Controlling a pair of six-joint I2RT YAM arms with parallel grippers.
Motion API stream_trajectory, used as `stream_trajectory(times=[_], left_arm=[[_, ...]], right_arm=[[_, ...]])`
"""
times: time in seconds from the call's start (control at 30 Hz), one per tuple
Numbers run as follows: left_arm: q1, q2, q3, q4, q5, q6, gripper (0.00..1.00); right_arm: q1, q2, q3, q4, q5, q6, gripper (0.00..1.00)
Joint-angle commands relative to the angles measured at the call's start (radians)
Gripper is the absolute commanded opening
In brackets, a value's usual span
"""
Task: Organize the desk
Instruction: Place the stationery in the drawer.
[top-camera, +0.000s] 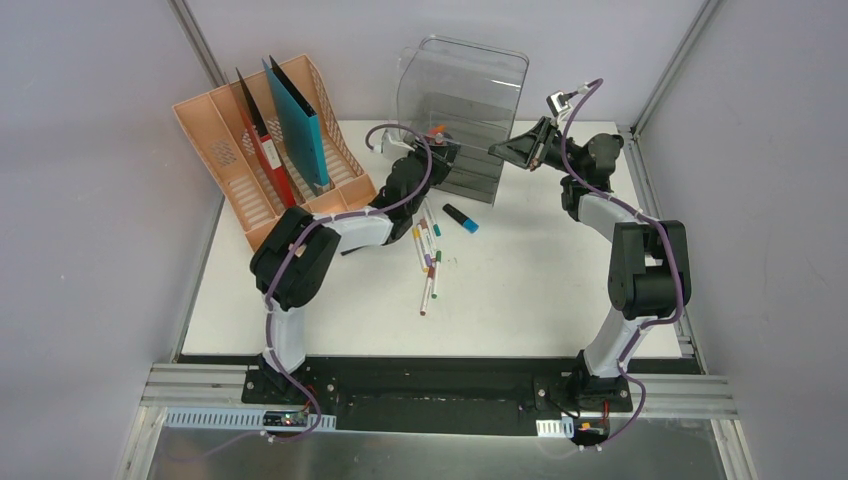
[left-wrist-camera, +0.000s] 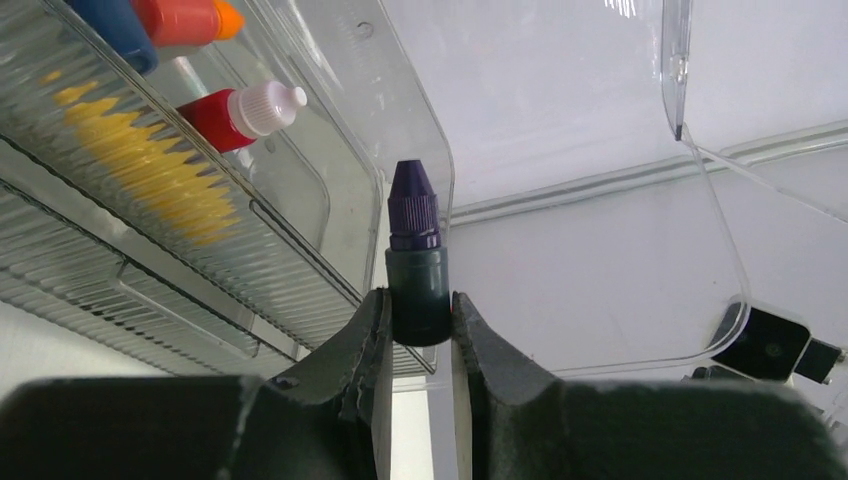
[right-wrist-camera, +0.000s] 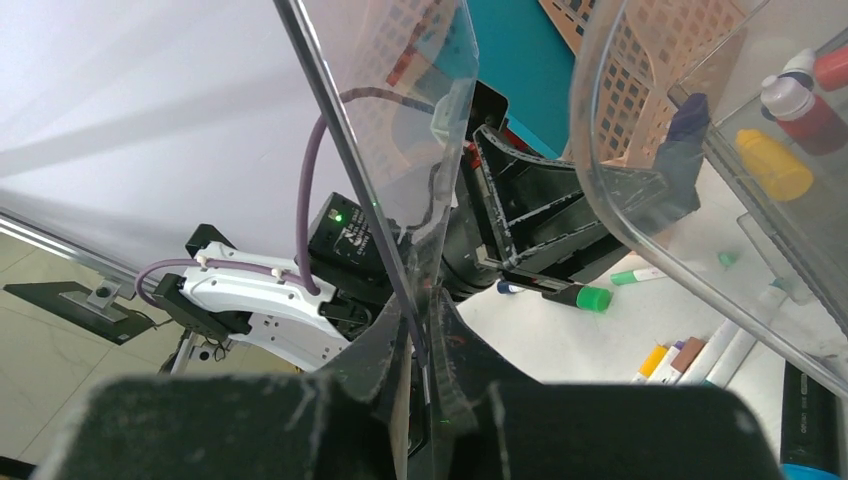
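The left arm and right arm are showing black joint housings between white links, each trailing a purple cable. The left gripper and right gripper are showing dark, scuffed fingers.

The left arm goes up from its base, bends at the elbow, and stretches far forward and to the right. Its wrist is held up above the table. The left gripper has its two fingers closed on a small dark bottle. The bottle stands between the jaws, and its pointy cap sticks out past the tips.

The right arm stands tall, then folds over and reaches forward and to the left. The right gripper points toward the left gripper. Its fingers are pinched tight on a thin clear plastic wall, which runs up and out from between the jaws.
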Motion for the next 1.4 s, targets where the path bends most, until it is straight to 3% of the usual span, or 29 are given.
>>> stream_trajectory(times=[0.0,0.37,0.67,1.03,1.37], left_arm=[[0.003,0.047,0.078,0.060,0.004,-0.022,0.07],[0.003,0.144,0.160,0.043,-0.021,-0.164,0.16],[0.001,0.130,0.156,-0.004,-0.040,-0.162,0.49],[0.001,0.088,0.120,0.042,0.008,-0.096,0.50],[0.001,-0.028,-0.078,0.248,0.081,0.019,0.47]], right_arm=[[0.023,-0.021,0.026,0.049,-0.086,0.072,0.05],[0.024,-0.021,0.026,0.052,-0.087,0.075,0.05],[0.025,-0.019,0.027,0.053,-0.088,0.076,0.06],[0.025,-0.018,0.027,0.053,-0.089,0.074,0.06],[0.025,-0.009,0.025,0.053,-0.087,0.071,0.06]])
